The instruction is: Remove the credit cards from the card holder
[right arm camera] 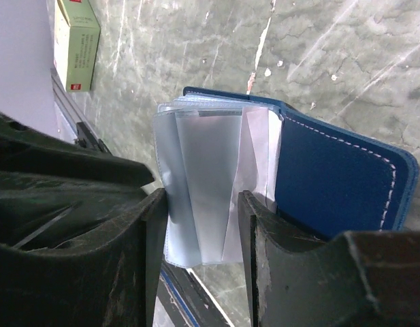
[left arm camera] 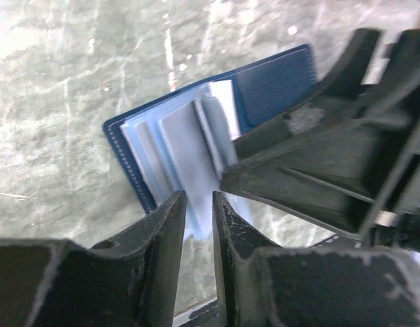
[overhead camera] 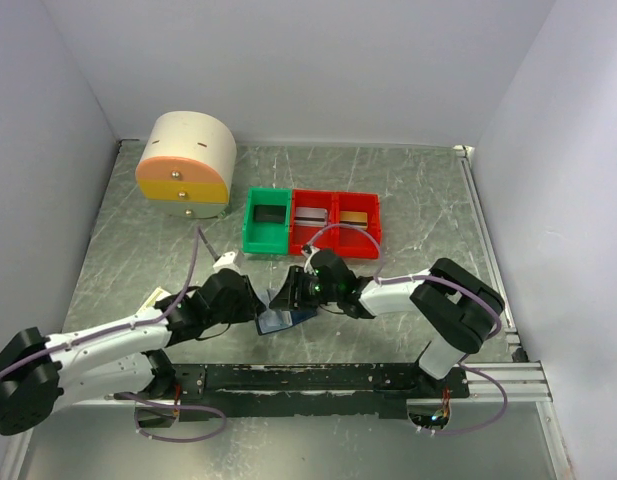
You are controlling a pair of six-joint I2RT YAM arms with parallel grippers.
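Black fingers (left arm camera: 162, 238) of the left gripper (left arm camera: 198, 204) are almost together just short of the pale pages of the blue card holder (left arm camera: 278, 85). They hold nothing. The card holder lies open on the grey table (overhead camera: 418, 190), between both grippers. The right gripper (right arm camera: 203, 199) pinches its pale pages from both sides.

Bright, even overhead light glares on the table (overhead camera: 408, 200); wrist views show blurred, soft-edged fingers (left arm camera: 162, 259).
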